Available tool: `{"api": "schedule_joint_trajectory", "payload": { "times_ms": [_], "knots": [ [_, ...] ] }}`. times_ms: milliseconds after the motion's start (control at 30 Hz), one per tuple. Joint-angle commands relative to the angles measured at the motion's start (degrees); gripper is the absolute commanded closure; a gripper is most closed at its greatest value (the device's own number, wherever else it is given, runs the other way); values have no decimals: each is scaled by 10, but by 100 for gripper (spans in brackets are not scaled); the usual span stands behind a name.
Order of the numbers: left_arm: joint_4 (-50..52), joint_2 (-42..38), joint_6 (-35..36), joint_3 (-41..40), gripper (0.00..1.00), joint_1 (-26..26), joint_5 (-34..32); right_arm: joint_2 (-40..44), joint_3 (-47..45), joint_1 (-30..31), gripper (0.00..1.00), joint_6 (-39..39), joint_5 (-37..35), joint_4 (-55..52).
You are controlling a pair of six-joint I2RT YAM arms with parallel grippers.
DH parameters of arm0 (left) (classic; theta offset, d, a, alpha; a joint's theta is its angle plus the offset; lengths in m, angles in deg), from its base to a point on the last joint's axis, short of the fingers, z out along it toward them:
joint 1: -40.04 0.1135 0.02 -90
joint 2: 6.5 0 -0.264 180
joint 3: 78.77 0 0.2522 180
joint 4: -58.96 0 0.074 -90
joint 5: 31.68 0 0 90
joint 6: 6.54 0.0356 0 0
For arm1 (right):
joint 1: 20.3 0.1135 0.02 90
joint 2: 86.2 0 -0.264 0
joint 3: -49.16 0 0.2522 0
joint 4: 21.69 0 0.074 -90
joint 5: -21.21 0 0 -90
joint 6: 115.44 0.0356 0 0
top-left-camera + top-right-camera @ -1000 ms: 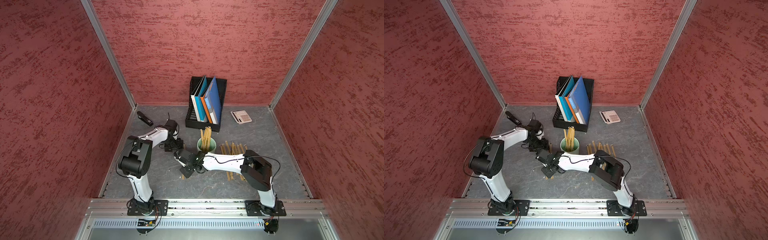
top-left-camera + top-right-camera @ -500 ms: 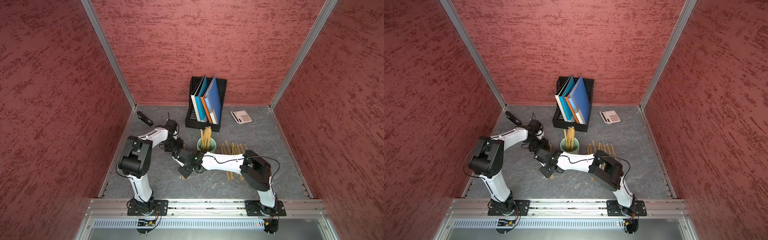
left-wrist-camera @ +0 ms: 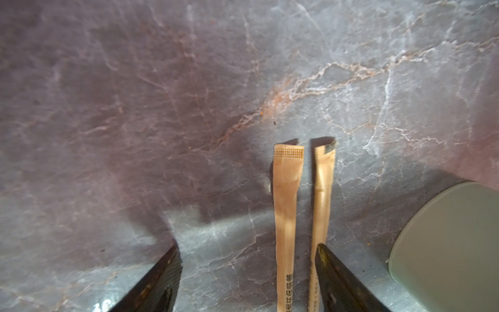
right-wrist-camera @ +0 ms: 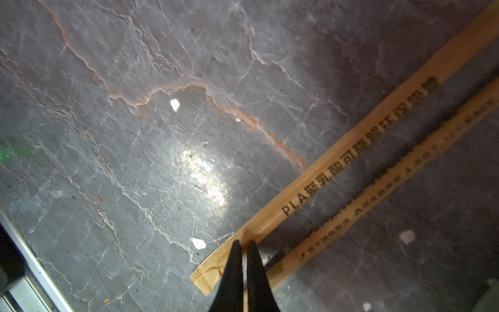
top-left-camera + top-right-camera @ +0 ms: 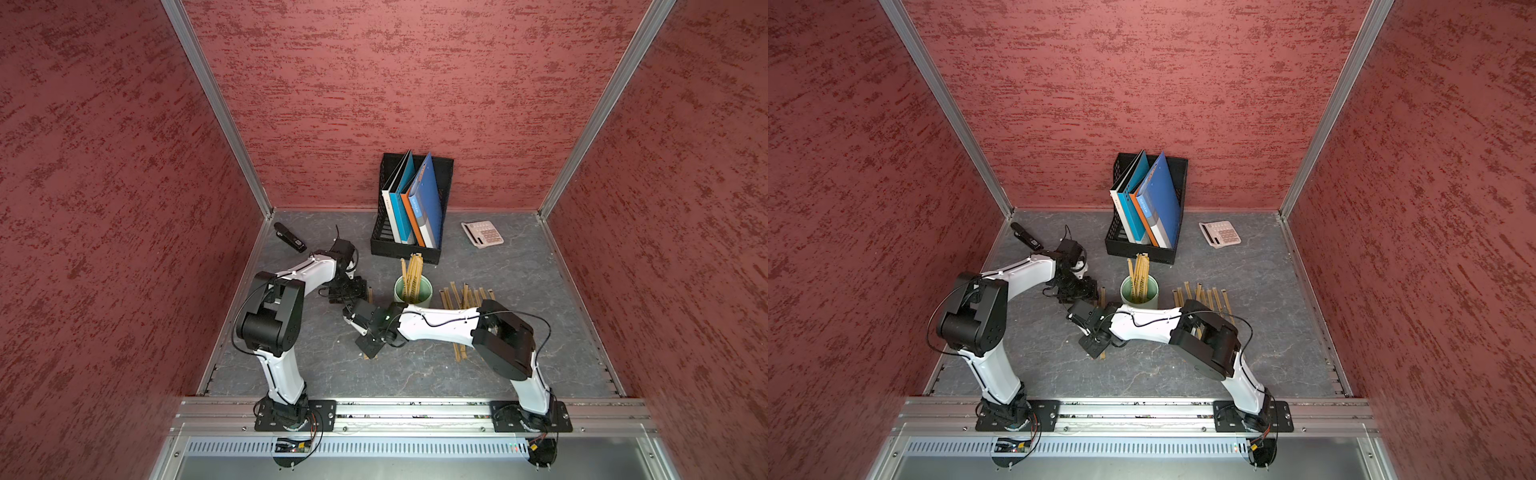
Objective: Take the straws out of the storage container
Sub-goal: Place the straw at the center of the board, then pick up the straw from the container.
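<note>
Little changes: left fingers [image 3: 162, 278] gape over two straws [image 3: 285, 210] on the counter [image 3: 135, 108], right fingers [image 4: 235, 270] pinched together at one end, so plenty wait in the cup [image 3: 445, 243].

The grey marble-patterned desk [image 4: 162, 135] is smooth, with a soft sheen that throws back a bright glare. The long tan paper-wrapped straws [image 4: 351, 151] look matt, with ends crimped in a fine grid and dark print along them. The pale mint-green cylindrical cup [image 3: 445, 243] is smooth and matt. The red walls [image 5: 374, 83] are rough-textured; the silver frame posts [image 5: 216, 104] are brushed metal.
</note>
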Motion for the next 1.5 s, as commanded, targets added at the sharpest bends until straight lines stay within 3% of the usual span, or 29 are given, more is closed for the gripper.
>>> {"api": "schedule_joint_trajectory", "payload": {
  "times_ms": [0,200,467,700,933,1100,1200,1467],
  "knots": [
    [31,14,1,-5,22,5,-11,-17,12,5,100,-2,6,-17],
    [47,-24,-3,16,21,6,-22,-9,7,5,100,2,-3,-12],
    [26,-87,-17,20,20,16,-37,107,-11,5,97,-2,-53,18],
    [-1,-125,-31,8,20,28,-26,201,27,4,88,5,-122,-47],
    [-101,-186,-63,-58,20,28,63,233,98,-40,69,61,-186,-199],
    [-167,-246,-82,-102,19,26,88,268,59,-107,63,106,-172,-216],
    [-192,-278,-90,-119,18,25,97,301,4,-160,63,122,-124,-177],
    [-202,-293,-94,-129,16,22,101,291,-23,-227,63,87,-63,-149]
  ]
}}
